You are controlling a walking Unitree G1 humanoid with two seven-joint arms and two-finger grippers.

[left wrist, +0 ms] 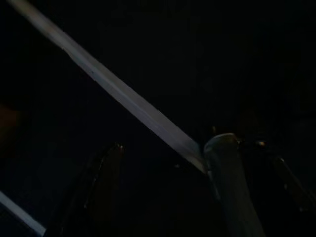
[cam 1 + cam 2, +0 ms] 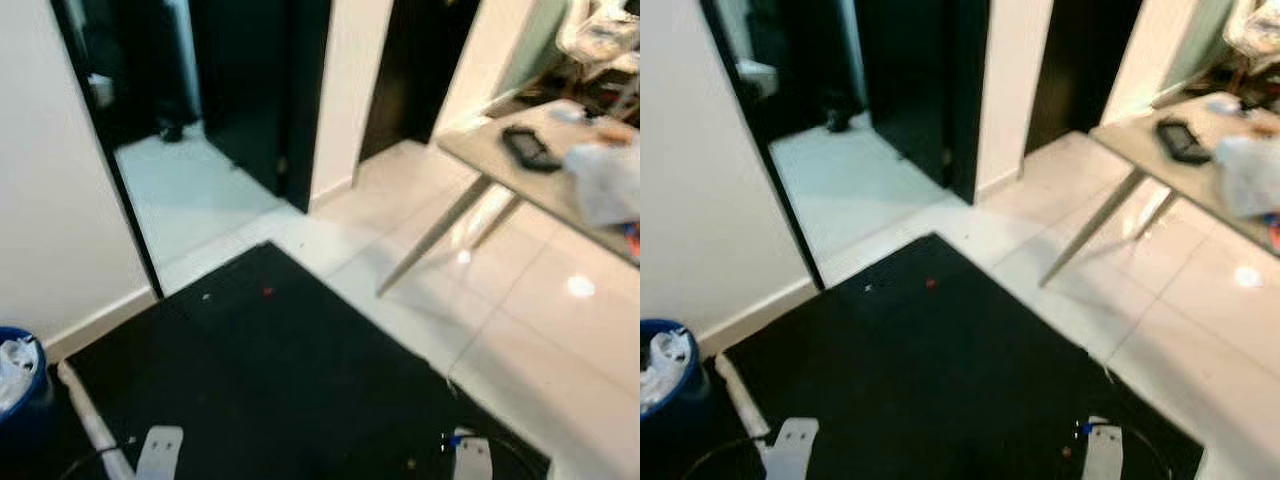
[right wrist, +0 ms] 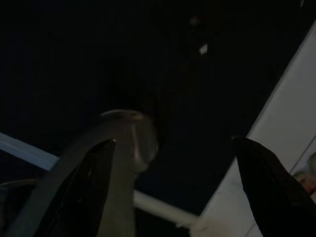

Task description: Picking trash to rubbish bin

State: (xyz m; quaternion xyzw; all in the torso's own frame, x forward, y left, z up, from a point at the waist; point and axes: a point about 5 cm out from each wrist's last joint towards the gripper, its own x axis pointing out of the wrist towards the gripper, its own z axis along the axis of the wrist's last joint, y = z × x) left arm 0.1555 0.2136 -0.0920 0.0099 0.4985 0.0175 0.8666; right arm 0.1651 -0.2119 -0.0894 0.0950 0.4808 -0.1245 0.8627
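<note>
A blue rubbish bin [image 2: 22,405] stands at the far left by the wall, with crumpled white trash [image 2: 12,368] inside it. On the black mat [image 2: 270,380] lie a small red scrap [image 2: 267,291] and a white speck [image 2: 206,296]. Both silver arms hang low at the bottom edge, left arm [image 2: 160,452] and right arm [image 2: 472,456]. In the dark left wrist view my left gripper [image 1: 187,145] is open over the mat. My right gripper [image 3: 174,142] is open too, with nothing held.
A strip of pale floor shows between the dark mats beside the bin. A grey table [image 2: 500,165] on slanted legs stands at the right, carrying a black object [image 2: 528,147] and a white bag [image 2: 605,182]. Two dark doorways open ahead; glossy tiles lie right of the mat.
</note>
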